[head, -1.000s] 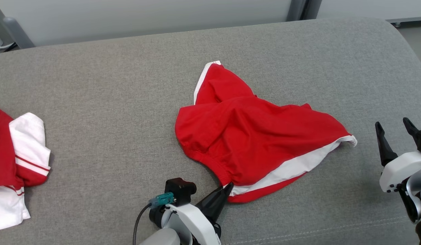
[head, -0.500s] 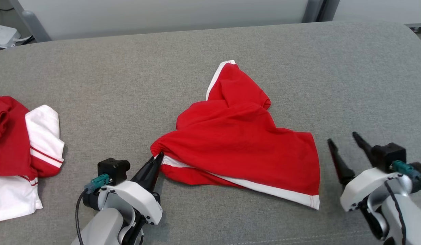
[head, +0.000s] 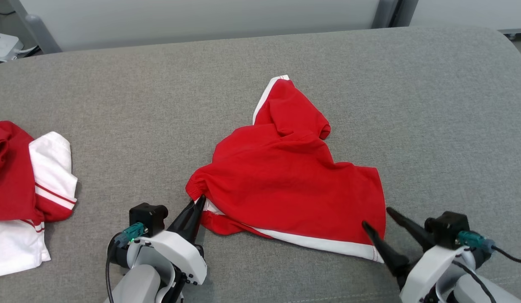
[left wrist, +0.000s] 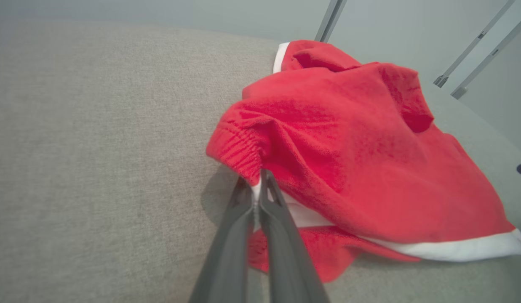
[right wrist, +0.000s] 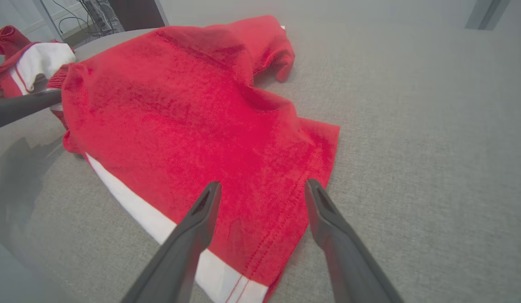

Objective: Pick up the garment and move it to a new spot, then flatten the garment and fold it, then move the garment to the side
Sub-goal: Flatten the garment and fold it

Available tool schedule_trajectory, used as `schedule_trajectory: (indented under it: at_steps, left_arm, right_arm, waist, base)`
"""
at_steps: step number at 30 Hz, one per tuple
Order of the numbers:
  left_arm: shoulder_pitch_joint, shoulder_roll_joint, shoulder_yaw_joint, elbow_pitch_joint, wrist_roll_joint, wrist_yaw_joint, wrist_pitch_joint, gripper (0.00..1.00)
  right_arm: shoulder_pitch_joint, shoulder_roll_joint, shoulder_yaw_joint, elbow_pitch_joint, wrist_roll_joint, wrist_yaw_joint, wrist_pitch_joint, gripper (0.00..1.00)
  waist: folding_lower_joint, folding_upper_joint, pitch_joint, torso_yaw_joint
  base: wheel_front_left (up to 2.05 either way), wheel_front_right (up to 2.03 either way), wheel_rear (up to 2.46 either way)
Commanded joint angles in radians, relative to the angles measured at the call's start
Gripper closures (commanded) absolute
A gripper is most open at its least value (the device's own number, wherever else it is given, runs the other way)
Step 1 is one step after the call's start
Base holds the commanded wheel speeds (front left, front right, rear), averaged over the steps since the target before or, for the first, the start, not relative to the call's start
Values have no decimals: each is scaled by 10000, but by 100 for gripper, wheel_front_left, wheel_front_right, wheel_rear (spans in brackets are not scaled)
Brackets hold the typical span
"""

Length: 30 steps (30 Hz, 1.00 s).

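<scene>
The garment (head: 285,181) is a pair of red shorts with white trim, lying crumpled in the middle of the grey padded table (head: 117,126). My left gripper (head: 200,198) is shut on its gathered waistband corner at the near left; the left wrist view shows the garment (left wrist: 348,147) pinched between the closed fingers (left wrist: 264,210). My right gripper (head: 376,219) stands open over the garment's near right hem corner. In the right wrist view its two fingers (right wrist: 201,210) straddle the red cloth (right wrist: 180,109) just above the white hem band, apart from each other.
A second heap of red and white clothing (head: 24,185) lies at the table's left edge, also seen far off as the clothing heap (right wrist: 24,63) in the right wrist view. Bare grey table surface extends behind and to the right of the garment. A pale wall stands beyond.
My left gripper dragged the waistband corner leftward, spreading out the garment's near leg. My right gripper moved in from the right and now hovers over the near right hem corner. The head camera shifted too.
</scene>
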Motion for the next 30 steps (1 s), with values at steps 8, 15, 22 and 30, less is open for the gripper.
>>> schedule_trajectory:
  at_steps: [8, 15, 22, 30]
  left_arm:
    - [-5, -34, 214, -239, 242, -69, -59, 100]
    - [30, -72, 154, -306, 275, -70, -59, 100]
    - [-16, -144, 26, -311, 270, -70, -59, 100]
    - [-35, -173, -9, -340, 251, -70, -59, 100]
  right_arm:
    - [334, -1193, 2084, -668, 1777, 42, -135, 0]
    - [203, -1182, 2140, -422, 2058, 42, -135, 0]
    - [75, -982, 2262, 7, 2161, 42, -135, 0]
    - [-165, -866, 2749, 542, 2437, 42, -135, 9]
  waist:
    - [0, -1, -182, -88]
    - [0, -1, -191, -57]
    - [0, -1, -127, 116]
    - [0, -1, -106, 254]
  base:
    - [0, 0, 0]
    - [0, 0, 0]
    - [0, 0, 0]
    - [0, 0, 0]
